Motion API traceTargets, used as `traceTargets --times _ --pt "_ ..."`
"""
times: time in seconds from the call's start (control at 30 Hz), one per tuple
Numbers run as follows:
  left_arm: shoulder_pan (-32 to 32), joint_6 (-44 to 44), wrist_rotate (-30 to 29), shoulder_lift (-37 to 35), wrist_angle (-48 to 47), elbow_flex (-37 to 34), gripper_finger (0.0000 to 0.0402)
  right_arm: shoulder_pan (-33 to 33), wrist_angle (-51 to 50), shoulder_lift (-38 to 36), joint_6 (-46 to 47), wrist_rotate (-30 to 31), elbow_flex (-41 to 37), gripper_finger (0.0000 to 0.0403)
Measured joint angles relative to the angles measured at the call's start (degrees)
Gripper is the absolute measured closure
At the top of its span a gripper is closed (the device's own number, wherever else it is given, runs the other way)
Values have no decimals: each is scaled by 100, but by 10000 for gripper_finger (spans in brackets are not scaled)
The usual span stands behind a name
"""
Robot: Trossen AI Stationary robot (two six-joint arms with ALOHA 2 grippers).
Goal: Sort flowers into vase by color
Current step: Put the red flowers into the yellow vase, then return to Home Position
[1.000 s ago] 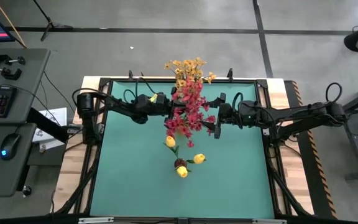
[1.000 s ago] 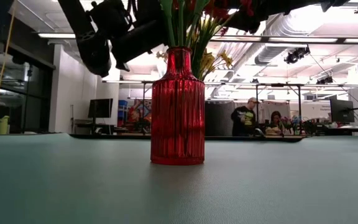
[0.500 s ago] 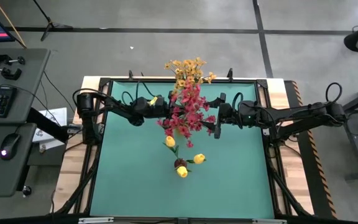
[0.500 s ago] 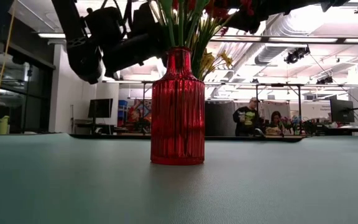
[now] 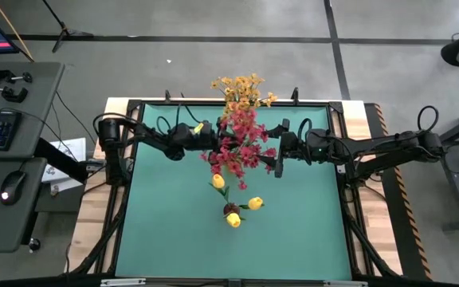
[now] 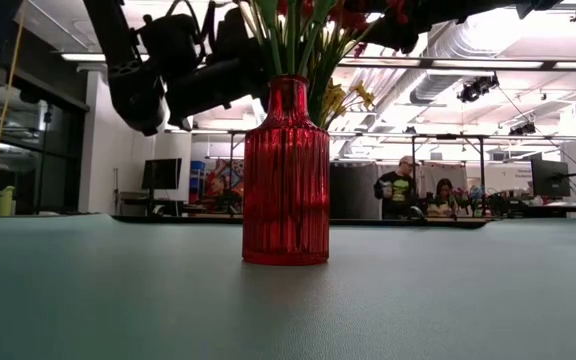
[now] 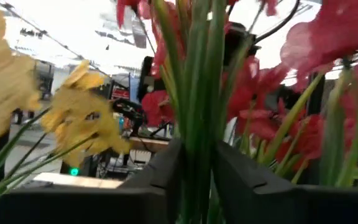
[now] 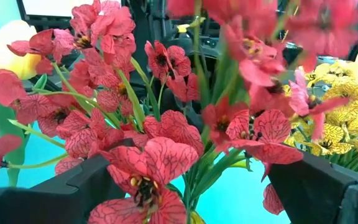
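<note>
A ribbed red glass vase (image 6: 286, 170) stands on the green table (image 5: 166, 223). It holds green stalks with pink-red flowers (image 5: 241, 145), orange-yellow sprays (image 5: 242, 88) toward the far edge, and yellow tulip buds (image 5: 255, 203) toward the near side. My left gripper (image 5: 212, 137) comes in from the left above the vase neck and is starting to open around a bunch of stalks (image 7: 197, 143). My right gripper (image 5: 274, 156) hangs open just right of the pink-red cluster (image 8: 160, 137), its fingers wide apart on either side of the blossoms. My left gripper has several upright green stalks (image 7: 199, 163) between its two fingers (image 7: 160, 180), below the blossoms and above the vase mouth. It comes in level from the table's left, with the fingers lying across the stalks. The stalks run down into the vase neck (image 6: 286, 90).
Bare green table lies on all sides of the vase, bounded by a black frame (image 5: 126, 159). A desk with keyboard and mouse (image 5: 6, 135) stands left of the table. Two people (image 6: 398, 190) sit far behind the table in the room.
My left gripper has come down a little, starting to open around the stalks. The pink-red cluster has leaned left. The vase and my right arm have stayed put.
</note>
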Motion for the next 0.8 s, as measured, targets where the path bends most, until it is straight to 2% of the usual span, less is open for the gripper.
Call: traceTargets --times 0.27,0.4,0.63,0.8 --pt "230 -301 38 -2 186 -420 225 0 -1 0 1 0 0 61" --pt "412 -513 444 -83 183 -636 190 0 -1 0 0 0 0 61" --pt "805 -1048 1268 -162 179 -983 177 0 23 0 -96 0 0 61" --pt "1147 -1252 1221 -192 182 -1254 177 0 110 0 -197 0 0 61"
